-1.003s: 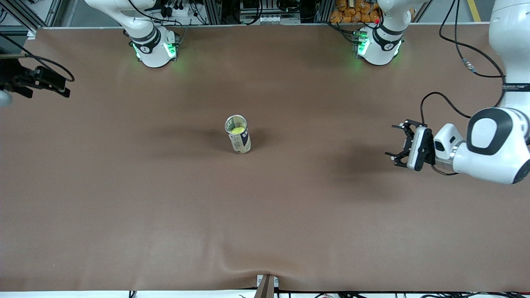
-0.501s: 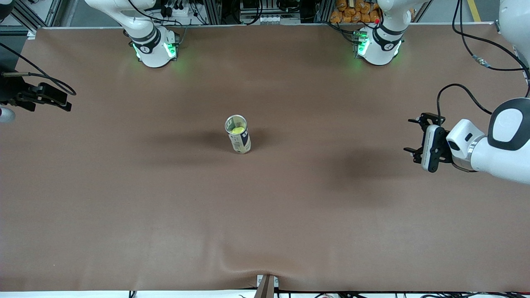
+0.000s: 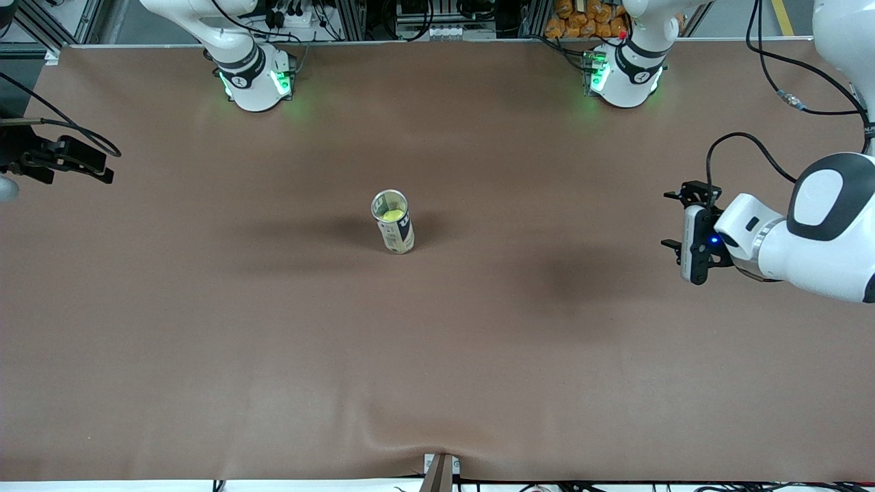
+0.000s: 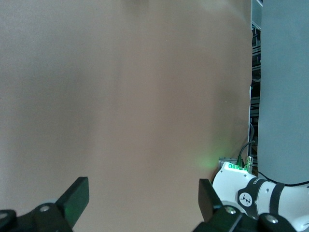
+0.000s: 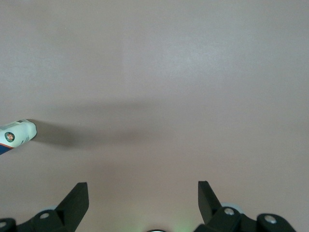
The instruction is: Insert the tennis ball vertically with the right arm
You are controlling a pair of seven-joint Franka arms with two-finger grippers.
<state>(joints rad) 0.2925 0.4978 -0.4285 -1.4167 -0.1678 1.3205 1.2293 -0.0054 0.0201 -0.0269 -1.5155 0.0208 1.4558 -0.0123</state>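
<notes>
A tube-shaped can [image 3: 397, 236] stands upright in the middle of the brown table [image 3: 437, 355], its top open. A yellow tennis ball [image 3: 392, 215] sits inside it. My right gripper [image 3: 101, 162] is open and empty, over the table's edge at the right arm's end, well apart from the can. In the right wrist view its fingers [image 5: 77, 202] stand wide apart and the can's base [image 5: 17, 136] shows at the edge. My left gripper [image 3: 667, 219] is open and empty over the table toward the left arm's end; the left wrist view shows its fingers [image 4: 76, 199] wide apart over bare mat.
The two arm bases [image 3: 254, 78] [image 3: 623, 75] with green lights stand along the table's edge farthest from the front camera. One base [image 4: 251, 193] shows in the left wrist view. Cables [image 3: 772, 102] hang near the left arm. A small bracket [image 3: 441, 468] sits at the table's nearest edge.
My left gripper has drawn back from the can toward the left arm's end of the table. My right gripper has shifted only slightly. The can and ball have not moved.
</notes>
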